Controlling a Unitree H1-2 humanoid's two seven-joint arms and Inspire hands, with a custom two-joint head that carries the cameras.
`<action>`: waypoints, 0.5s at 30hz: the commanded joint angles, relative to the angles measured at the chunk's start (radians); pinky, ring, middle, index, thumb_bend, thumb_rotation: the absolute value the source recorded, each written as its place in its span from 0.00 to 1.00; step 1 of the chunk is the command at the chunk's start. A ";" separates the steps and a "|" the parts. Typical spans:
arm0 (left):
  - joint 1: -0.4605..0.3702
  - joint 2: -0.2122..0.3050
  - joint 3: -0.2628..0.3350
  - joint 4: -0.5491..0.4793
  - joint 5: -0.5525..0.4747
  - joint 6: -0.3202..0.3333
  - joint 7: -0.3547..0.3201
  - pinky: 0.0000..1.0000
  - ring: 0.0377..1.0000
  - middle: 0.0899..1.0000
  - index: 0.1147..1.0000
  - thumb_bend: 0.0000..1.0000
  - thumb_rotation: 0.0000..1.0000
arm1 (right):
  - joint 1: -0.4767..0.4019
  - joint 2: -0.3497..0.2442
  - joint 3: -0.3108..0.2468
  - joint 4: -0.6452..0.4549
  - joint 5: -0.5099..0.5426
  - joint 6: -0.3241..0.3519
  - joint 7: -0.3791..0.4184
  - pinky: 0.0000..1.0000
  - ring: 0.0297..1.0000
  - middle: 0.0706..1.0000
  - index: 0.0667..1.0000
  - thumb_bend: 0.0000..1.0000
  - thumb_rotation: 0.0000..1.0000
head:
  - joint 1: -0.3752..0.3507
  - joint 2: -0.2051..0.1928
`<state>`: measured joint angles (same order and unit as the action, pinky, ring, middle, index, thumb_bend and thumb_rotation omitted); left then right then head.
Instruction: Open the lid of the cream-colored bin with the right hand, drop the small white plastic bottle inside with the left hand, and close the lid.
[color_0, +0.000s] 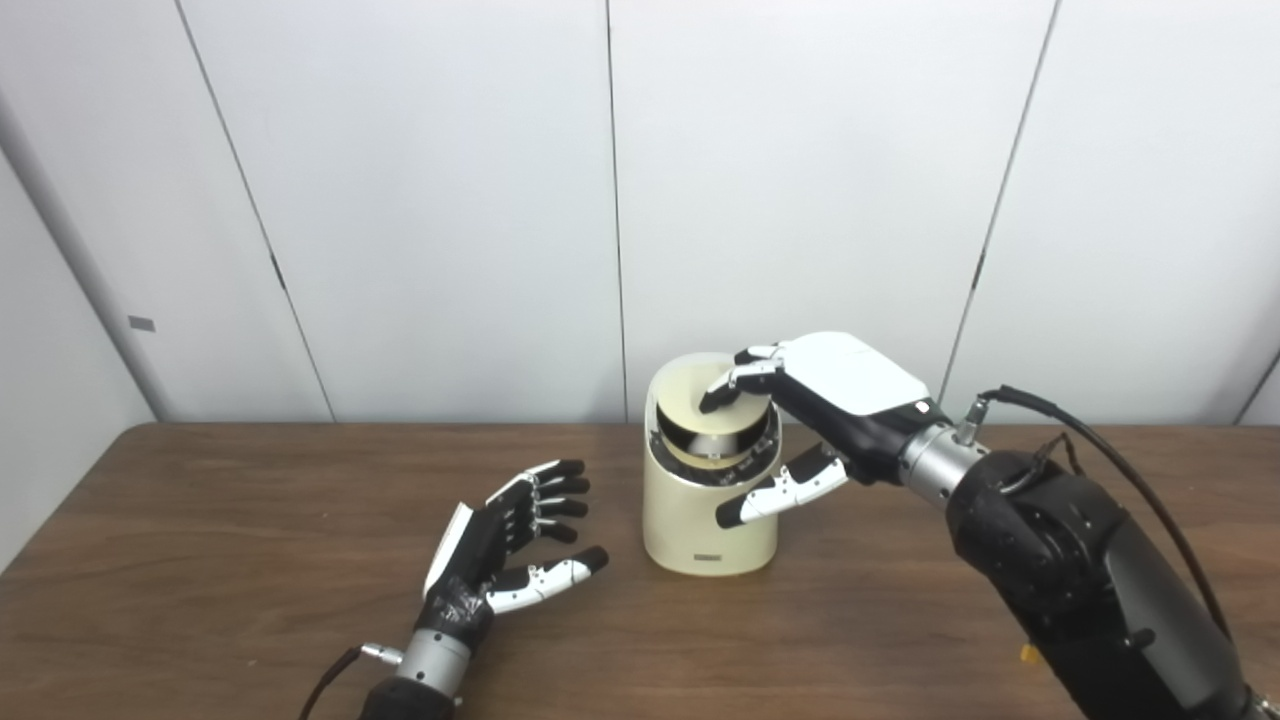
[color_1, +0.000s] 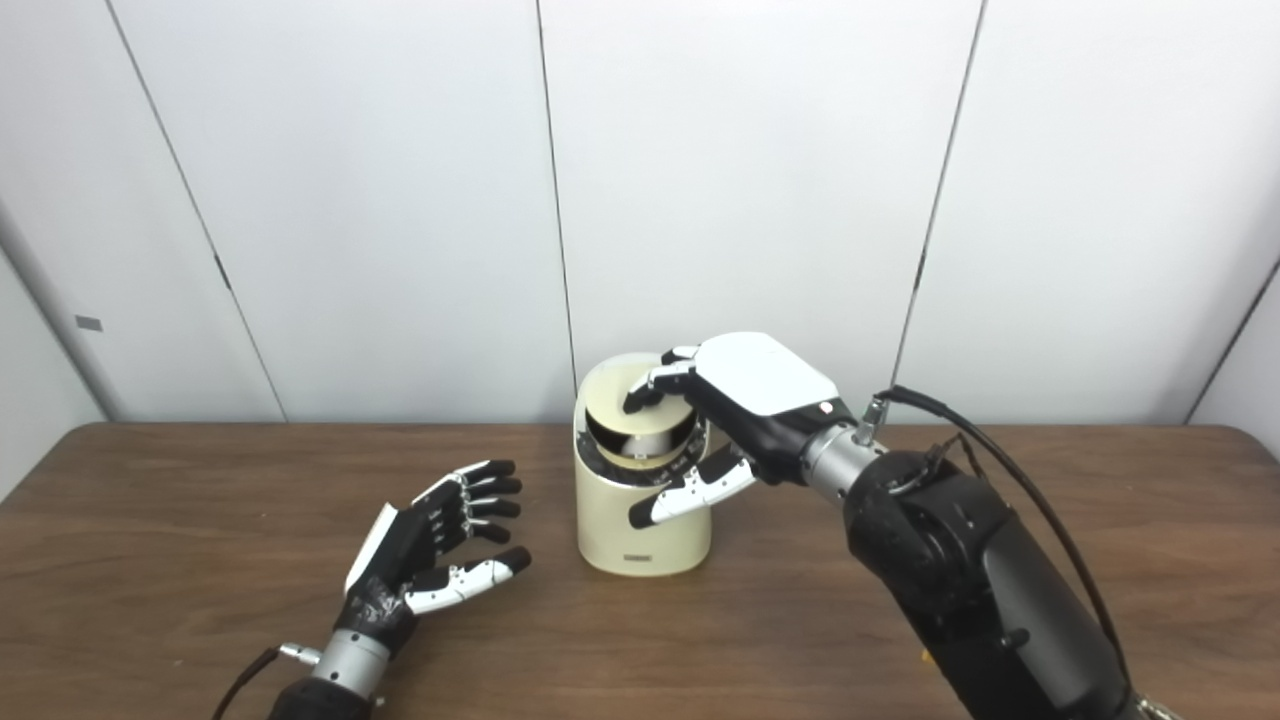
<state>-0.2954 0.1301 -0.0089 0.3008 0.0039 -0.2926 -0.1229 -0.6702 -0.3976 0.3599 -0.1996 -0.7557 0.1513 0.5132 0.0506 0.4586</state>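
The cream-colored bin (color_0: 700, 525) stands upright at the middle of the wooden table (color_0: 200, 560). Its round lid (color_0: 682, 398) is tilted up, with a dark gap showing under its front edge. My right hand (color_0: 830, 385) reaches over the bin from the right, and its fingertips (color_0: 716, 397) rest on top of the lid. Its thumb (color_0: 775, 493) sticks out in front of the bin's upper wall, not clamped on anything. My left hand (color_0: 505, 540) hovers low, left of the bin, palm toward it, fingers spread and empty. No white bottle shows in either view.
White wall panels (color_0: 450, 200) rise right behind the table's far edge. A black cable (color_0: 1080, 425) loops off my right wrist. Bare brown tabletop stretches to the left of my left hand and to the right of my right forearm (color_0: 1090, 570).
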 joint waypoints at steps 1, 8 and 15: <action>-0.017 -0.002 0.003 -0.039 0.008 -0.008 0.015 0.62 0.70 0.74 0.77 0.75 0.16 | -0.035 0.000 -0.002 -0.012 -0.007 -0.019 -0.001 0.92 0.91 0.74 0.72 0.69 0.55 | 0.001 0.002; -0.011 -0.005 0.003 -0.051 0.006 0.004 0.016 0.62 0.70 0.74 0.77 0.75 0.15 | -0.031 -0.010 0.007 -0.015 -0.017 -0.045 0.004 0.92 0.91 0.74 0.72 0.69 0.56 | 0.009 0.010; -0.006 -0.005 0.005 -0.059 0.009 0.011 0.021 0.61 0.70 0.74 0.77 0.75 0.14 | -0.030 -0.009 0.014 -0.018 -0.035 -0.062 0.019 0.94 0.92 0.74 0.72 0.69 0.58 | 0.012 0.016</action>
<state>-0.2814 0.1247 -0.0083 0.2792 0.0038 -0.2678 -0.1183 -0.6678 -0.3990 0.3775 -0.1996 -0.7784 0.1109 0.5379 0.0614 0.4740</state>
